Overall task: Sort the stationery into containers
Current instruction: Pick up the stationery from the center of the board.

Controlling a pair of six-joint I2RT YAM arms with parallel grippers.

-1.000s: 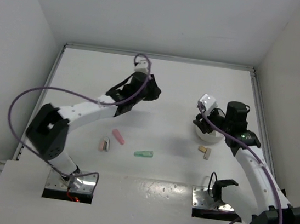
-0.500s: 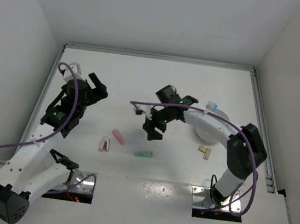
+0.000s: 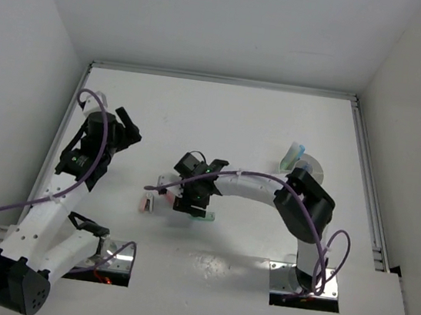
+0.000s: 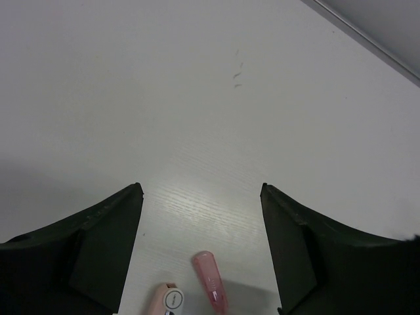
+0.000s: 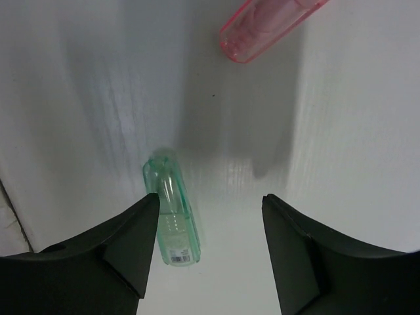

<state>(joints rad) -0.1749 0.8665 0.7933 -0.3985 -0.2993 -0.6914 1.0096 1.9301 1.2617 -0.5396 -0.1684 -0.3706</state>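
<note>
Overhead view of a white surface (image 3: 262, 118) with two robot arms. The left arm's fingers (image 4: 98, 243) hang spread apart and empty over bare surface at the left. The right arm reaches across to the middle. Its fingers (image 5: 98, 262) are also spread and grip nothing, low over one green stick (image 5: 172, 220) that lies flat just beside one finger. One pink stick (image 5: 272, 20) lies near it. One pale pink piece (image 4: 169, 298) lies just beside the pink stick. One round white tub (image 3: 314, 169) stands well apart at the right. One blue-capped bottle (image 3: 295, 151) tilts at the tub's left edge; whether it sits inside cannot be told.
</note>
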